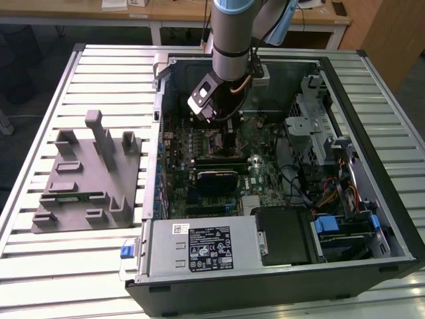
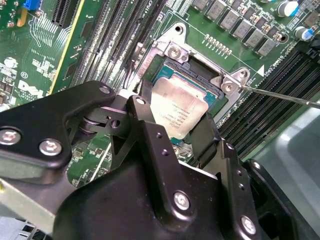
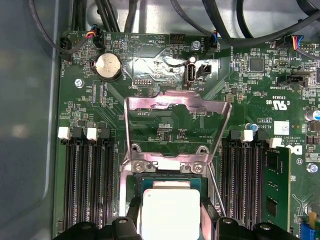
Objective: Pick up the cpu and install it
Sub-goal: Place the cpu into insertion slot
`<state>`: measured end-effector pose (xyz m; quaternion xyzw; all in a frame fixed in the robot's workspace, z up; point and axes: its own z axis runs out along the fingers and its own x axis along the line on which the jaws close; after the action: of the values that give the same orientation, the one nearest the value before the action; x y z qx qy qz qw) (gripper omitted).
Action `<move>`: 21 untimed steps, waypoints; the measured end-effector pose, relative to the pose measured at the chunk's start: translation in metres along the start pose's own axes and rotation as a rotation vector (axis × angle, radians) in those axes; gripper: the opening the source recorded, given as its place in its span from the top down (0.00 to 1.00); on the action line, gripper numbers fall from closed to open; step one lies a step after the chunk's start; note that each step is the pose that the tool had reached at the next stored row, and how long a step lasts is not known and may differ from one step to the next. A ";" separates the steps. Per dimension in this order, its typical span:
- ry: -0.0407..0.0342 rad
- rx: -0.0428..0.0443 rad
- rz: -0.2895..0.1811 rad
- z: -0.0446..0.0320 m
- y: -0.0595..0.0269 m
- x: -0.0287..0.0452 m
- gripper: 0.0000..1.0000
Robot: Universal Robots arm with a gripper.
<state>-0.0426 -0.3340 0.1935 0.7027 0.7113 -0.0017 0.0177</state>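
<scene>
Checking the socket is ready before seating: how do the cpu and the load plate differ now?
The cpu is a solid pale square, the load plate an open-centred frame. The gripper holds the cpu over the socket; the load plate is swung back off it. Both are silvery metal.

silvery square cpu (image 2: 179, 108), flat, at open socket (image 2: 198, 65)

Cpu (image 2: 179, 107) in claw (image 2: 174, 120), over mobo socket (image 2: 172, 50)
</scene>
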 end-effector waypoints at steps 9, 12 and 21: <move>0.0000 0.0000 0.000 0.0010 -0.0001 0.0002 0.45; 0.0001 0.0000 0.000 0.0011 -0.0001 0.0002 0.45; 0.0004 -0.0001 0.000 0.0000 -0.0001 0.0002 0.38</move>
<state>-0.0427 -0.3338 0.1935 0.7027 0.7113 -0.0015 0.0176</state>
